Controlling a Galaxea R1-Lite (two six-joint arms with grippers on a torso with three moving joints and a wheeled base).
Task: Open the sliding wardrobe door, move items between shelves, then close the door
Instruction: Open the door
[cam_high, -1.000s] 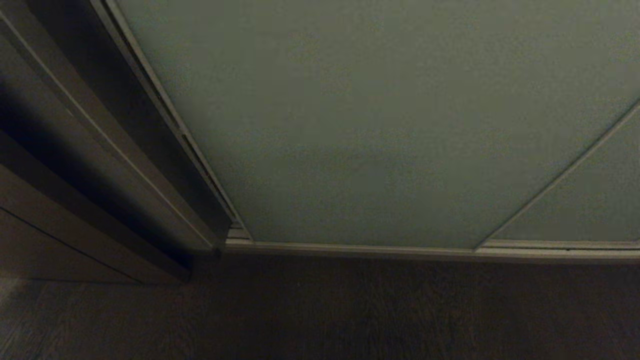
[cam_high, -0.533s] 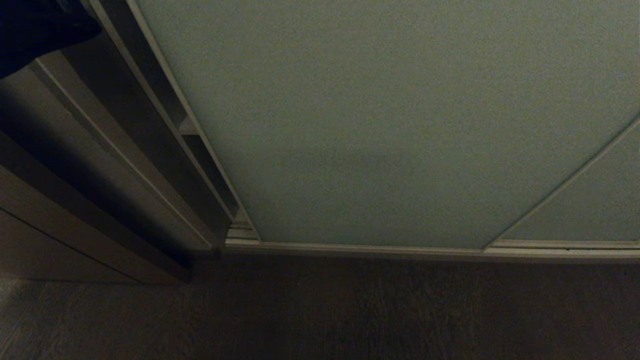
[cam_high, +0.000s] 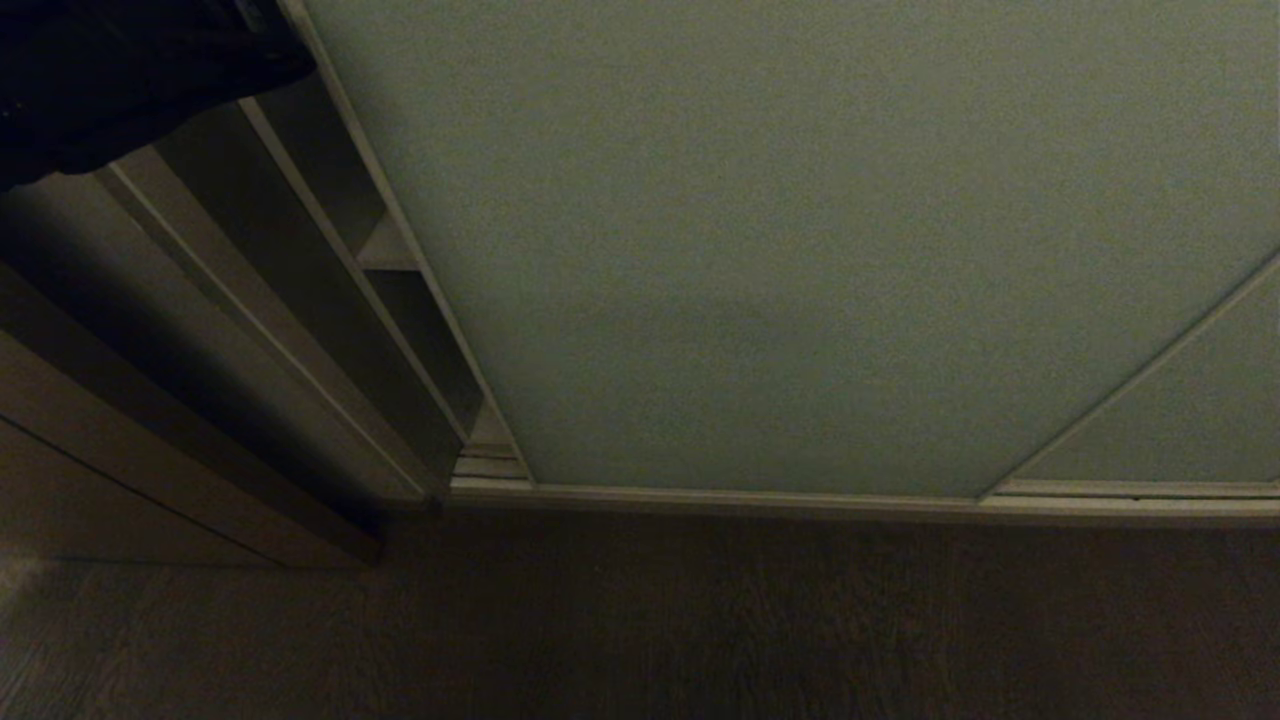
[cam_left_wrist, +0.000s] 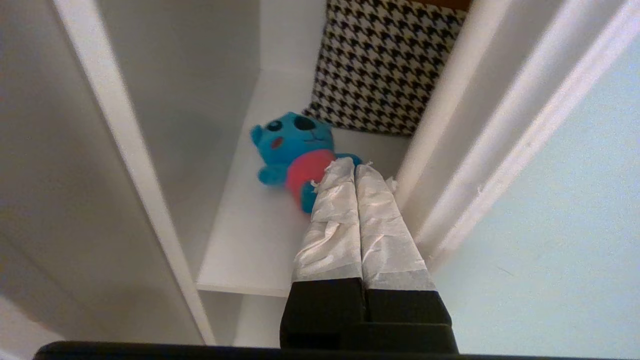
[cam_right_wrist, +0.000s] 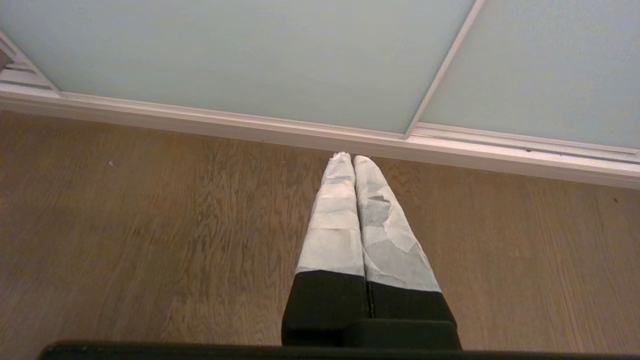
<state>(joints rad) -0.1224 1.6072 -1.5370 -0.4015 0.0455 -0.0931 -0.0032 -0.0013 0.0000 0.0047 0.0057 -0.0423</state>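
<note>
The pale grey-green sliding wardrobe door (cam_high: 800, 250) stands slightly ajar; at its edge, the closed, empty left gripper (cam_left_wrist: 356, 167) points toward a teal-blue plush bear (cam_left_wrist: 295, 150) on the white shelf (cam_left_wrist: 250, 240). The right gripper (cam_right_wrist: 352, 159), closed, hangs above the wooden floor (cam_right_wrist: 150, 225).

White shelf (cam_left_wrist: 250, 240) — bear (cam_left_wrist: 295, 150), cushion (cam_left_wrist: 380, 65).

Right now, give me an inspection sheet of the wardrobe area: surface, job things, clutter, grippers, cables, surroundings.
Surface: white flat shelf board inside the wardrobe, partly bare.
Job things: pale grey-green sliding door panel open by a narrow gap at its left edge; small teal-blue plush bear with red belly lying on the shelf; no frog toy seen.
Clutter: black-and-white houndstooth cushion leaning behind the bear.
Grippers: left gripper shut, tips at the door's edge in front of the bear; right gripper shut, empty, pointing at the floor.
Cables: nothing seen.
Surroundings: brown wood-grain floor; dark brown wooden side panel.
</note>
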